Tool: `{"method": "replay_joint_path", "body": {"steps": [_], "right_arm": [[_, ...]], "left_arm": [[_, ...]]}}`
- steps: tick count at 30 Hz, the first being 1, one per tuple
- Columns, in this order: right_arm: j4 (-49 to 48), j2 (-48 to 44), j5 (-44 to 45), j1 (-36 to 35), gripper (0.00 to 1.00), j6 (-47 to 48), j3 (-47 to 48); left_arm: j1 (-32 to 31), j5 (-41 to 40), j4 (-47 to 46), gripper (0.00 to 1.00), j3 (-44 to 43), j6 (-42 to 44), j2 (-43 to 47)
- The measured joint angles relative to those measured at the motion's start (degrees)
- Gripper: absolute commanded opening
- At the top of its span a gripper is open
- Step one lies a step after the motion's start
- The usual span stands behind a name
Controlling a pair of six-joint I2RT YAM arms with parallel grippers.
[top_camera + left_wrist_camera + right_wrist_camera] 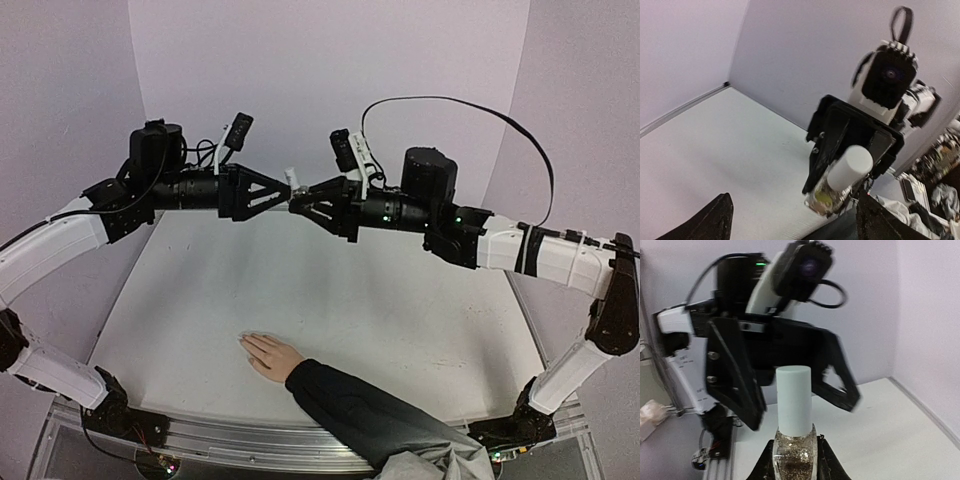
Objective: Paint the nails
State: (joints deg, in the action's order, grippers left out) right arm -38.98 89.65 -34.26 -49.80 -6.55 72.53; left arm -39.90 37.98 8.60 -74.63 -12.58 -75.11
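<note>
A light-skinned hand (270, 355) with a dark sleeve (365, 412) lies flat on the white table near the front edge. Its nails (246, 343) are tiny pale spots at the fingertips. High above the table, my right gripper (296, 204) is shut on a small clear glass bottle of glitter polish (795, 460) with a white cap (794, 399). The bottle also shows in the left wrist view (832, 195). My left gripper (288, 188) faces it, open. Its fingers (735, 385) spread to either side of the cap without touching it.
Both arms are raised and meet nose to nose over the back middle of the table (400, 320). Pale walls (330, 60) close the back and sides. The sleeved arm crosses the front edge between the two arm bases.
</note>
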Motion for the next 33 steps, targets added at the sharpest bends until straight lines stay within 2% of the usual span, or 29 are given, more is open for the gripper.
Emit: {"method": "replay_joint_path", "body": {"steps": [5,8,14,19,25,33], "right_arm": [[1.9,1.4,20.3,-0.9,0.0,5.7,0.5],[2.1,5.2,30.9,-2.7,0.0,8.9,2.6],[3.6,11.0,43.5,-7.4,0.0,12.2,5.9],[3.8,11.7,46.8,-9.4,0.0,13.2,7.4],[3.5,11.9,48.1,-10.0,0.0,14.1,8.7],[3.7,12.3,48.4,-10.0,0.0,14.0,8.9]], "left_arm": [[0.3,-14.0,2.0,0.91,1.8,-13.4,3.8],[-0.3,-19.4,2.0,0.84,1.6,-17.5,3.7],[-2.2,-26.4,1.6,0.62,-0.5,-18.8,0.0],[-2.6,-28.9,1.4,0.47,-0.7,-18.7,-2.8],[-2.8,-29.3,0.3,0.19,-0.9,-17.6,-3.8],[-2.6,-27.5,-0.5,0.0,-1.1,-15.9,-4.0]]}}
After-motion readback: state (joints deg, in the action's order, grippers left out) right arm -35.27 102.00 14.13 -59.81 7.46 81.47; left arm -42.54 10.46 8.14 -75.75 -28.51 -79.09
